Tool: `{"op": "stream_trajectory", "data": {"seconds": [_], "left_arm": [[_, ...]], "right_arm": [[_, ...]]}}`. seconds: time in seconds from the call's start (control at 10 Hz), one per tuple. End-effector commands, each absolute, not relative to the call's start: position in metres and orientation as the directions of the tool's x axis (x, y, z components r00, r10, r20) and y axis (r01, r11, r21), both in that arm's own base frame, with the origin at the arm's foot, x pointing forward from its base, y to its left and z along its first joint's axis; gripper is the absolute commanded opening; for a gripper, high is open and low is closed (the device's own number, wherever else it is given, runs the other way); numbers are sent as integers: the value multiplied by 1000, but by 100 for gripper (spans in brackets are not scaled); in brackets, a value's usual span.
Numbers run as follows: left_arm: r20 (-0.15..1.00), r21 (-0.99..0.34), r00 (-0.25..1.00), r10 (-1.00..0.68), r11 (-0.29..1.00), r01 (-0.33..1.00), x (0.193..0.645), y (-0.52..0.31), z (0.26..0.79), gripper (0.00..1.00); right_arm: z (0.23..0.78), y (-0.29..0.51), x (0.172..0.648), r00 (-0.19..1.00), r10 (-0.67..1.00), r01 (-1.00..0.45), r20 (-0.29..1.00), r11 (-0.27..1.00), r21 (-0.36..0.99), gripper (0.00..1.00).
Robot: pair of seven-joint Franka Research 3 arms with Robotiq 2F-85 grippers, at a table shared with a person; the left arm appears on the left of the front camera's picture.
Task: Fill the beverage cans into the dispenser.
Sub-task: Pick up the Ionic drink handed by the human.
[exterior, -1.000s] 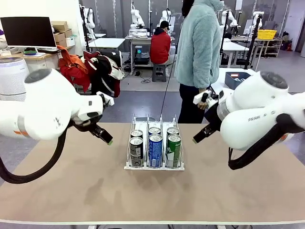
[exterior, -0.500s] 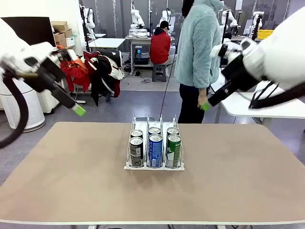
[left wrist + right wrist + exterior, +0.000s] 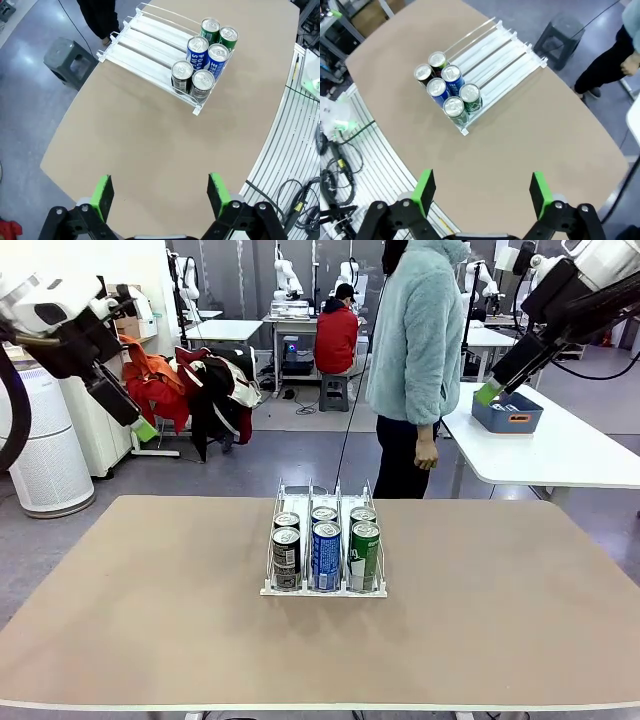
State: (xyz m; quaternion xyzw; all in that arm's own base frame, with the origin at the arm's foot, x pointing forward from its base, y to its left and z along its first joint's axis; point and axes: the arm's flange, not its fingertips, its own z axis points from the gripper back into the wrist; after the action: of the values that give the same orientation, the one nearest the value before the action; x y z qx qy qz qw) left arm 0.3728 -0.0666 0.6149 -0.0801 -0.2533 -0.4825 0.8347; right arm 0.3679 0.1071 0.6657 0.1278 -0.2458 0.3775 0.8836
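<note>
all stocked and standing clear

left fingers (image 3: 102,195) spread wide on nothing, high above the tabletop (image 3: 150,620) — probably parked clear so the load isn't knocked. mid-tabletop, the dispenser (image 3: 322,592) holds six cans (image 3: 325,545) two deep per lane: dark left, blue middle, green right, upright with silver tops showing, bunched at the near end where the slope seems to settle them — the far stretch of each lane is bare. right fingers (image 3: 538,192) just as wide and empty, high out to the side, looking down on the same cans.
</note>
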Motion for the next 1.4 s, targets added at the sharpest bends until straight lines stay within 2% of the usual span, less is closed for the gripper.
{"op": "stream_trajectory", "data": {"seconds": [0.0,0.2,0.3,0.4,0.6,0.8,1.1,1.2,1.3], "left_arm": [[524,79,415,-744,528,846,373,-58,617,100],[504,105,409,-760,525,845,373,-65,615,100],[574,-64,466,-673,531,845,374,-65,627,100],[641,-116,459,-616,513,851,382,-62,640,100],[686,-164,458,-565,493,854,395,-63,662,100],[687,-94,405,-603,478,873,401,-70,683,100],[682,-31,359,-637,465,885,396,-74,691,100],[693,-85,412,-592,501,861,400,-77,695,100],[693,-85,412,-592,501,861,400,-77,695,100]], "right_arm": [[657,119,359,566,632,-763,529,644,46,100],[657,119,359,566,632,-763,529,644,46,100],[662,120,363,584,620,-742,524,669,36,100],[679,110,375,539,593,-758,598,651,37,100],[710,107,386,519,587,-760,622,649,21,100],[744,106,397,478,586,-757,654,652,-31,100],[761,103,405,477,596,-754,646,655,-48,100],[761,107,396,474,580,-742,662,669,-54,100],[761,107,396,474,580,-742,662,669,-54,100]]}}
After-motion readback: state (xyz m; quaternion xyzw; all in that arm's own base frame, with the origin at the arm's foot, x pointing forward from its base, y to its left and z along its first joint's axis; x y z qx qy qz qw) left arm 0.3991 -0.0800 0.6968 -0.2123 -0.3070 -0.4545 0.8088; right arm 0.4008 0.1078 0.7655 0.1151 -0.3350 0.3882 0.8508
